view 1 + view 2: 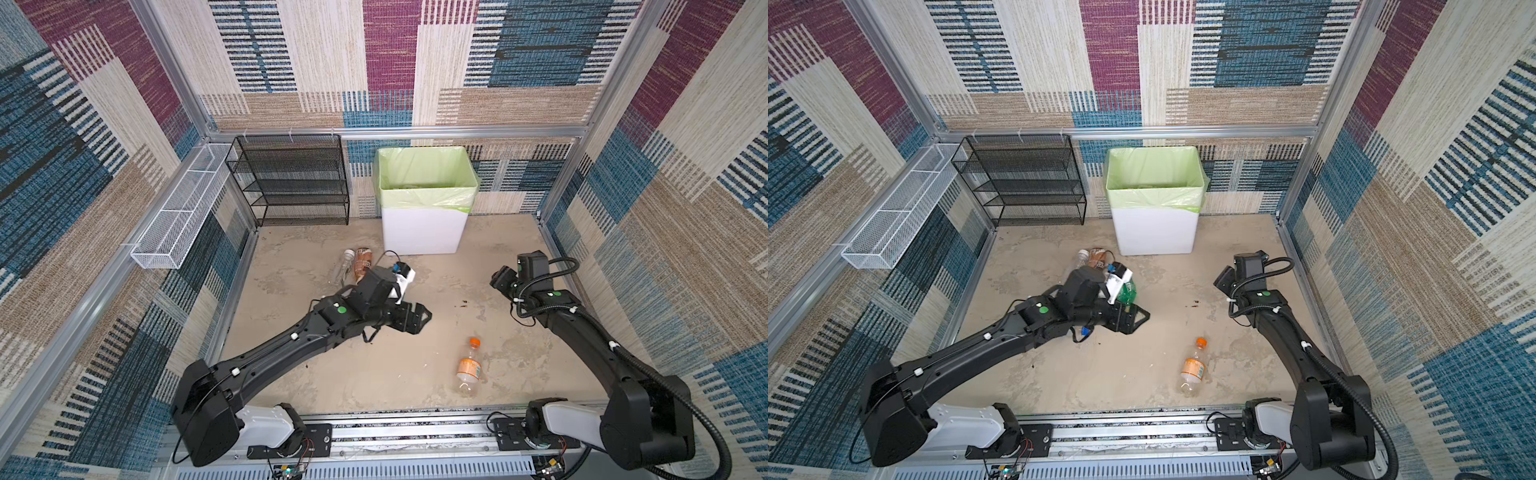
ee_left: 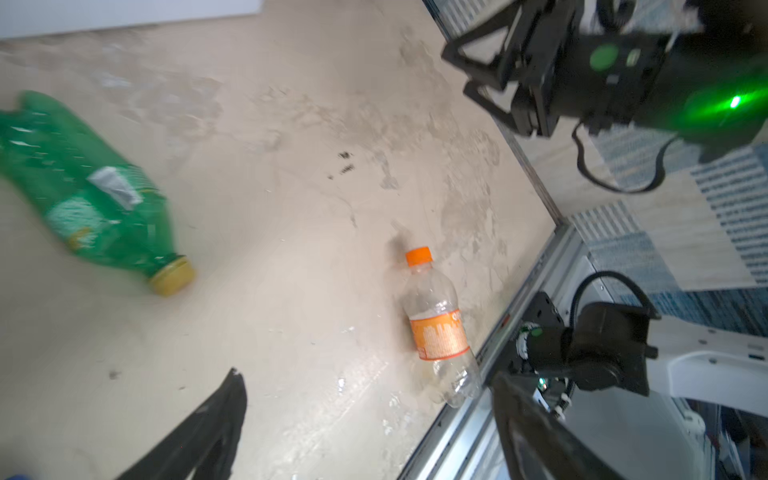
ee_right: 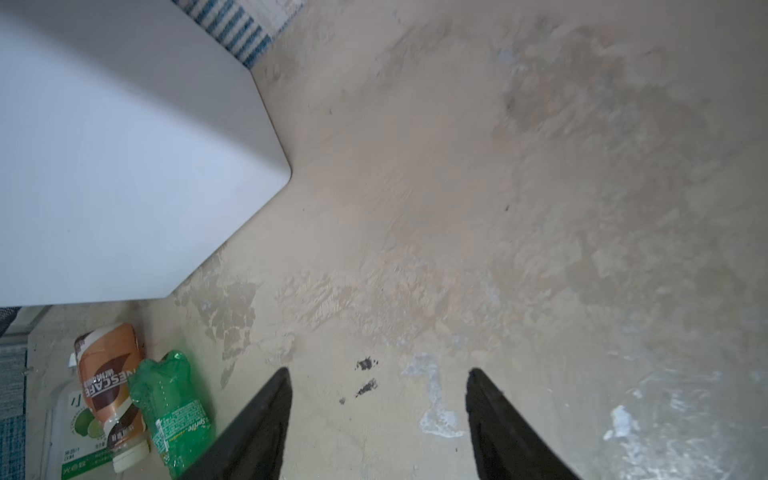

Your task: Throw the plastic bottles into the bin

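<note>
Left arm [image 1: 270,353] stretched toward centre, jaws wide apart; right arm [image 1: 582,328] bent forward, jaws parted

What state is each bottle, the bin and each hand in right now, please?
Bin: upright, lined with a green bag, top open.
Orange-capped bottle: lying on the floor, cap on.
Green bottle: lying on the floor, crumpled, cap on.
Brown bottle: lying on its side, cap on.
Clear bottle: lying beside the brown one.
Left hand: open, holding nothing.
Right hand: open, holding nothing.
</note>
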Tool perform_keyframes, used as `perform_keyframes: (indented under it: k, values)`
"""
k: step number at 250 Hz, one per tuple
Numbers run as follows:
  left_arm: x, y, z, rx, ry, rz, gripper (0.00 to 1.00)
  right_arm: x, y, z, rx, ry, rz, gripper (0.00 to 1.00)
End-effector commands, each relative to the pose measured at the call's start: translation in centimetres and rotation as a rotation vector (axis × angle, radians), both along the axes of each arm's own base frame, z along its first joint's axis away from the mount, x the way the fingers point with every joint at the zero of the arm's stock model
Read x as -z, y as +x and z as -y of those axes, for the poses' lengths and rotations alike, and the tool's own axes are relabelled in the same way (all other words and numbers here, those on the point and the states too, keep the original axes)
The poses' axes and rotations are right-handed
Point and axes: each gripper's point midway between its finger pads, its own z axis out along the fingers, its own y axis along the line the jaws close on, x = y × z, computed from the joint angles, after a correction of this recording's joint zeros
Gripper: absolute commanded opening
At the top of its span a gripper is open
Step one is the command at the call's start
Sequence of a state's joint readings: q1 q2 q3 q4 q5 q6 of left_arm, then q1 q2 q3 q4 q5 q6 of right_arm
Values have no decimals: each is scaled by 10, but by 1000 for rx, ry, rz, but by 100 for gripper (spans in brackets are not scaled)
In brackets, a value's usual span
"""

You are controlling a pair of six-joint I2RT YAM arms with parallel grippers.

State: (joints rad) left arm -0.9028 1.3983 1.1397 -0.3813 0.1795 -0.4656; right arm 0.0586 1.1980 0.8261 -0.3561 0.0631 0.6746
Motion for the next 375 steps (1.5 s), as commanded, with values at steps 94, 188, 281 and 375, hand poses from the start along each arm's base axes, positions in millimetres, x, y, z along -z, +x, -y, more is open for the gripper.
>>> perform_keyframes:
  k: [94, 188, 281, 375]
  values:
    - [92, -63, 129, 327, 349, -203, 94, -90, 7, 61, 94, 15, 371, 72]
    - [124, -85, 174, 515, 387, -291, 94, -89, 5, 67, 104, 50, 399, 72]
    - [128, -86, 203, 578, 344, -281, 95, -88, 9, 68, 106, 64, 401, 72]
    - [116, -73, 234, 590, 261, -242, 95, -88, 7, 68, 117, 75, 402, 72]
